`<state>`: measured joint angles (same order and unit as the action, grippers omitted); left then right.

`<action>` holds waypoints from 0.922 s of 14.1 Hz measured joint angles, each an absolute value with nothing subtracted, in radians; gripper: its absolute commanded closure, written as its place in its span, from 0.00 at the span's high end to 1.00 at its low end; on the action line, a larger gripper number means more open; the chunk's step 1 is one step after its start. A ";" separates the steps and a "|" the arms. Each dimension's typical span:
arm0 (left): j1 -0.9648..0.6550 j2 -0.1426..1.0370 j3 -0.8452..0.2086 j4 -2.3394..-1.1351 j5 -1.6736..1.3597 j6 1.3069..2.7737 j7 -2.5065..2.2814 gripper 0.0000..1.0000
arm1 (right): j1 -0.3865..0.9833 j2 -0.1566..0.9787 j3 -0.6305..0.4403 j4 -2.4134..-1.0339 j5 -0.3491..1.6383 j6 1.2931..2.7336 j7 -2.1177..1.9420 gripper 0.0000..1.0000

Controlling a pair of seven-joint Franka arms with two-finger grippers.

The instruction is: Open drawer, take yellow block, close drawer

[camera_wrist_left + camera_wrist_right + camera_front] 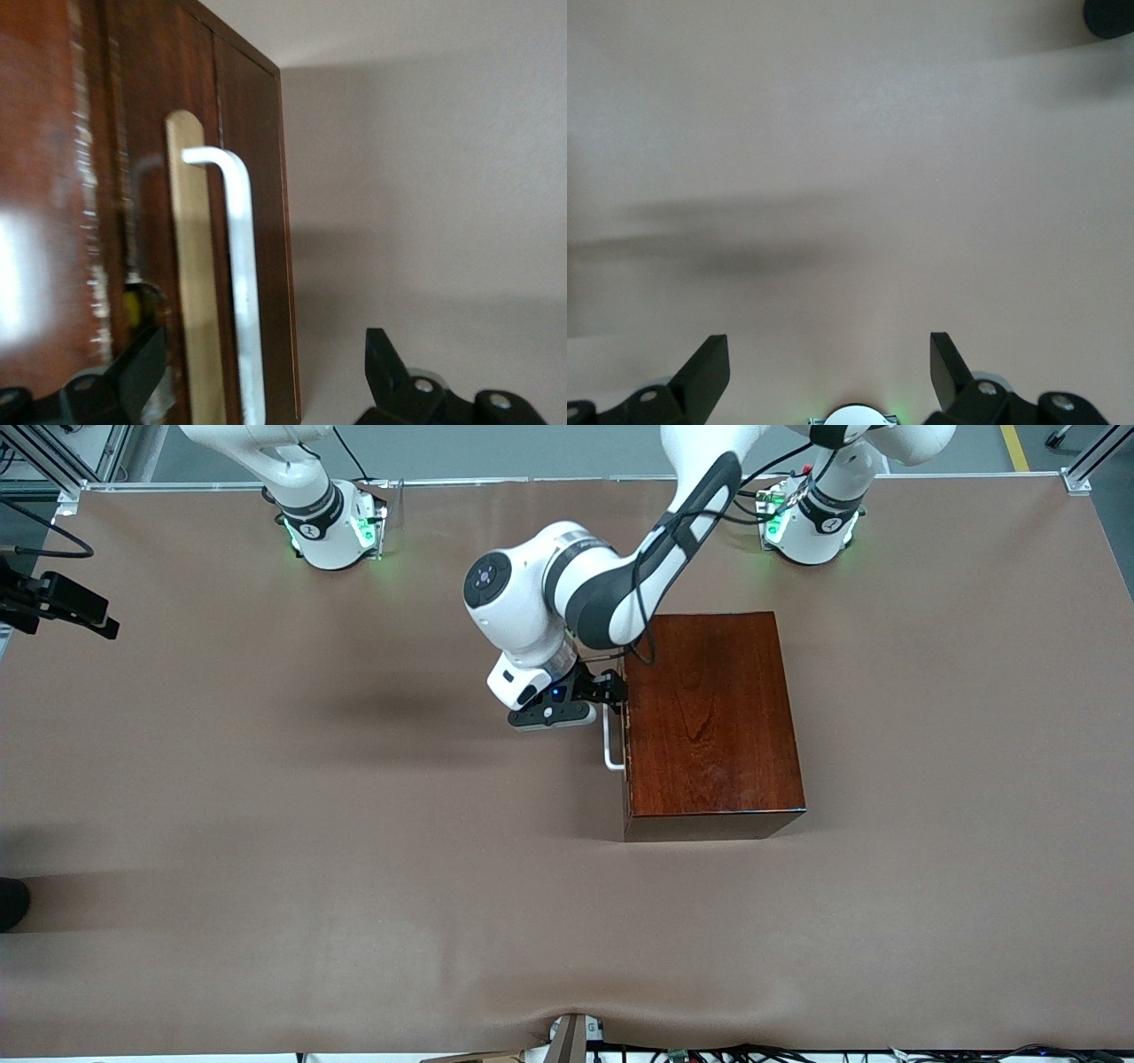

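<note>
Right now you have the left gripper (611,695) at the white handle (610,746) of the drawer (252,221), fingers (133,367) apart with the bar between them, not clamped. You see the drawer closed in the wooden box (713,717). Your right gripper (828,372) waits over bare table (266,824), fingers spread.
</note>
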<state>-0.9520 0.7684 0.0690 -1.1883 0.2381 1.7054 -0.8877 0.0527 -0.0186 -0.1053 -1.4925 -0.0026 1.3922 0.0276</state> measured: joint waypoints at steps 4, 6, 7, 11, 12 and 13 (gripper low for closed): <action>-0.962 0.799 0.069 -1.188 0.238 1.706 -0.888 1.00 | 0.053 -0.019 -0.105 -1.493 -0.003 1.392 0.028 1.00; -0.966 0.799 0.069 -1.184 0.238 1.706 -0.888 1.00 | 0.053 -0.019 -0.105 -1.493 -0.003 1.392 0.028 1.00; -0.967 0.799 0.069 -1.181 0.238 1.706 -0.888 1.00 | 0.053 -0.018 -0.105 -1.493 -0.003 1.392 0.028 1.00; -0.968 0.798 0.069 -1.178 0.238 1.706 -0.893 1.00 | 0.053 -0.018 -0.105 -1.493 -0.002 1.387 0.028 1.00; -0.968 0.798 0.069 -1.178 0.238 1.706 -0.906 1.00 | 0.052 -0.018 -0.105 -1.493 -0.002 1.383 0.028 1.00; -0.968 0.798 0.069 -1.178 0.238 1.706 -0.913 1.00 | 0.052 -0.018 -0.105 -1.493 -0.002 1.382 0.028 1.00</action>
<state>-0.9679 0.7983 0.0690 -1.1779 0.2381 1.7059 -0.9134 0.0524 -0.0179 -0.1051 -1.4925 -0.0022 1.3820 0.0276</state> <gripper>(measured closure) 0.000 0.000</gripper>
